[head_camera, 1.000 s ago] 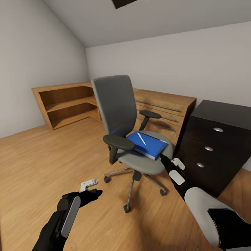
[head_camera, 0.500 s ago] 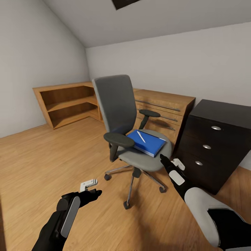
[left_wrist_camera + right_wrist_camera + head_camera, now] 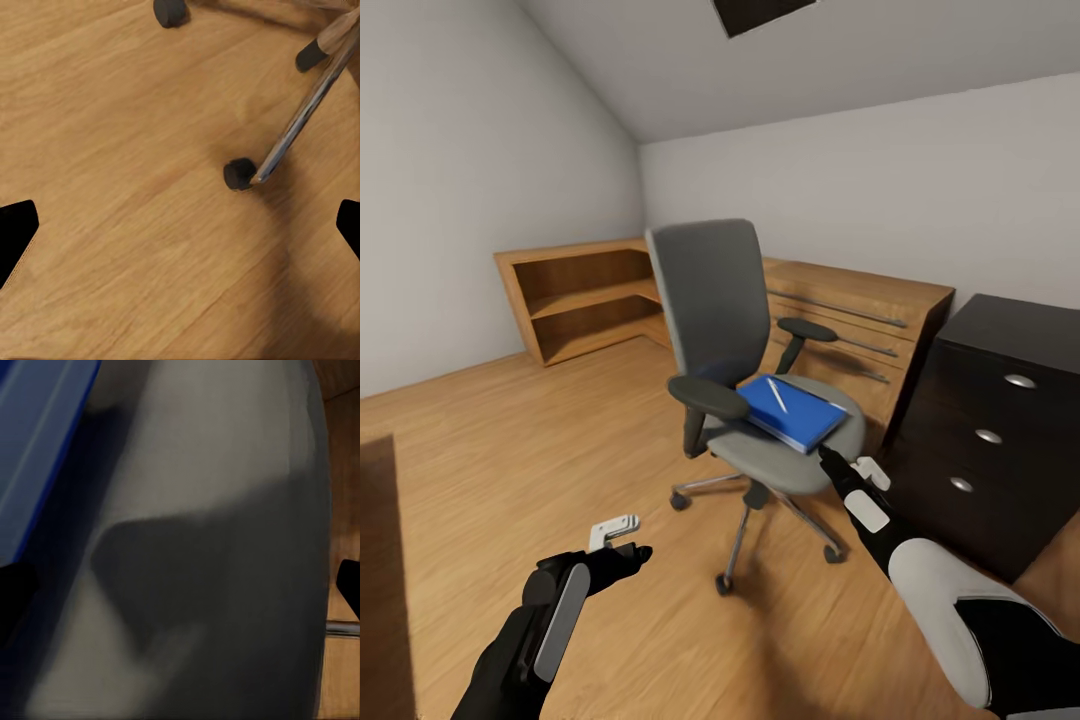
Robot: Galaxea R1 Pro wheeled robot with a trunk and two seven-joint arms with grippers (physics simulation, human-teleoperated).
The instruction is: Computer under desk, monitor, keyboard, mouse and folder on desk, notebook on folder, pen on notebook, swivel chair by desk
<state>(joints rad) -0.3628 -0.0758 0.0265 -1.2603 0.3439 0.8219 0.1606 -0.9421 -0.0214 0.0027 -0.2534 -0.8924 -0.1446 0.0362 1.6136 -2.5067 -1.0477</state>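
Observation:
The swivel chair (image 3: 712, 300) stands mid-room on the wood floor, its grey seat (image 3: 785, 462) carrying the blue folder (image 3: 800, 415). The white pen (image 3: 777, 395) lies on the folder. My right gripper (image 3: 828, 458) is open at the seat's front edge, just short of the folder's near corner. Its wrist view looks close over the seat (image 3: 210, 547), with the folder's edge (image 3: 37, 435) to one side. My left gripper (image 3: 635, 552) hangs open and empty over the floor. Ahead of it (image 3: 180, 232) are a chrome chair leg (image 3: 300, 120) and a castor (image 3: 240, 174). The desk's black drawer unit (image 3: 985, 440) is at the right.
A light-wood drawer chest (image 3: 860, 310) stands behind the chair, and an open wooden shelf (image 3: 580, 300) runs along the far left wall. A dark brown edge (image 3: 380, 580) juts in at the lower left. Open floor (image 3: 510, 450) lies left of the chair.
The whole picture has shifted right, so the camera has turned left. The dark brown edge has come into view at the lower left. Both arms keep their pose.

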